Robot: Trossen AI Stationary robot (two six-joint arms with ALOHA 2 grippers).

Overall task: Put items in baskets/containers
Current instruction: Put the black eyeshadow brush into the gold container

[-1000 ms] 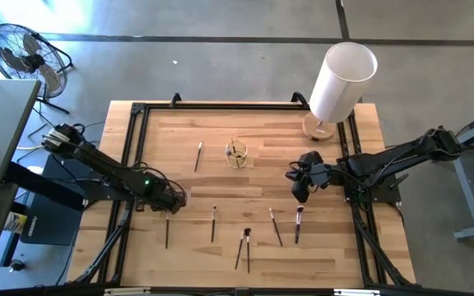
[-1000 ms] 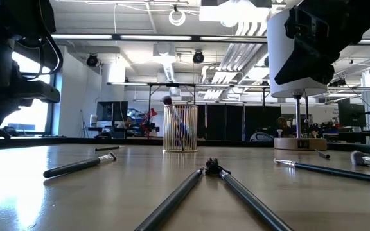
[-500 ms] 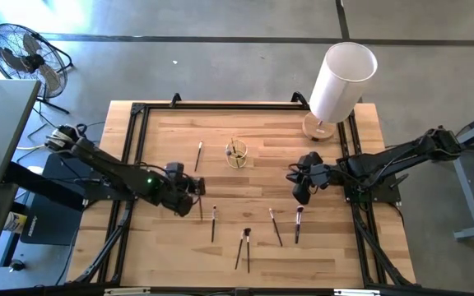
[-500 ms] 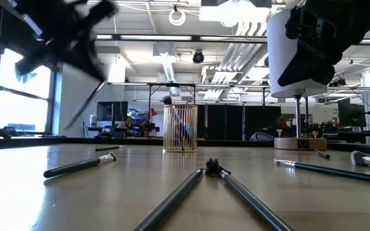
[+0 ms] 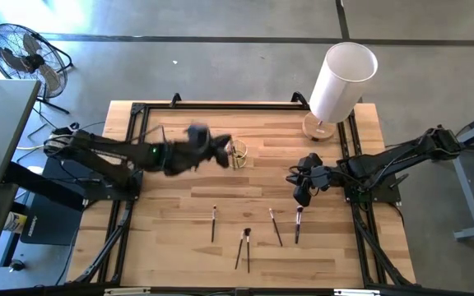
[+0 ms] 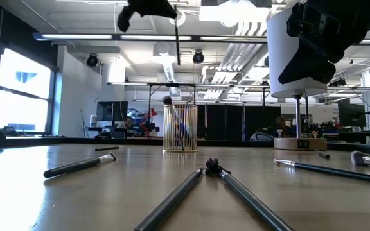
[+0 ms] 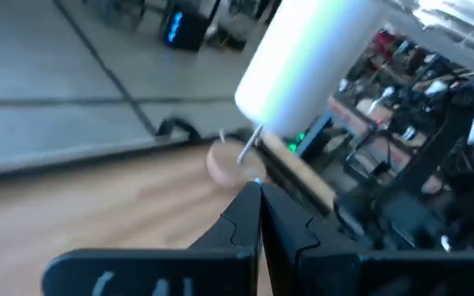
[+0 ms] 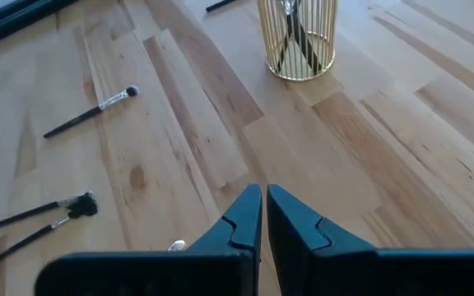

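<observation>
Pale wooden bench (image 5: 245,181) is seen from above: the left claw (image 5: 220,153), clamped on a thin dark makeup brush (image 6: 176,38), is beside the gold wire cup (image 5: 236,153). Low down, that brush is hung above the cup, not yet dropped. Nearly closed, the right claw (image 8: 262,201) is empty; six brushes (image 5: 245,238) are left lying.
</observation>
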